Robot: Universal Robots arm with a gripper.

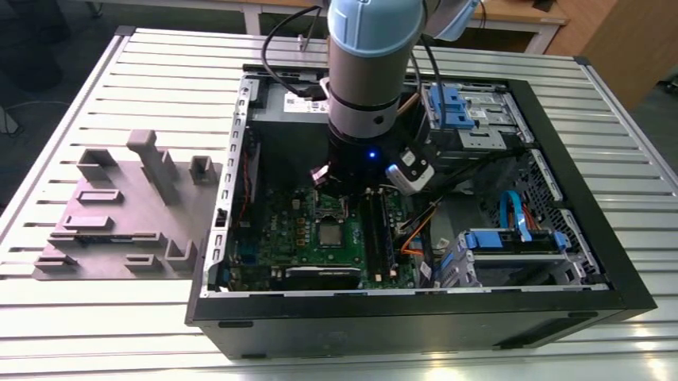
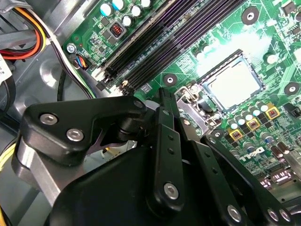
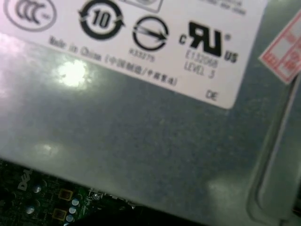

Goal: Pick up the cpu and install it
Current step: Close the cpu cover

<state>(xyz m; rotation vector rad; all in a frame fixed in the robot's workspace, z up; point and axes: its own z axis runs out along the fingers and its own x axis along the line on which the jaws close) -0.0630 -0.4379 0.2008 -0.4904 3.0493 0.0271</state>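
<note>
— Where's the cpu?

— The cpu (image 2: 233, 84) lies flat in the socket (image 2: 221, 63) on the motherboard (image 2: 188, 66), pale top up, inside the open computer case (image 1: 424, 317). It looks seated to me, though I can't vouch for that.

— And your pincer?

— My pincer (image 2: 162, 108) hangs over the board, near the cpu but apart from it, so nothing touches. In the second wrist view the chip sits ahead of the pincer's tip and off to one side, not under it.

— Long axis?

— None, since it's square. Its edges run roughly with the memory slots (image 2: 160, 42).

— Is the pincer apart or together?

— Together.

— And from outside?

— In the exterior view the cpu (image 1: 332, 233) shows just in front of my arm (image 1: 366, 79), toward the case's near wall.
</note>
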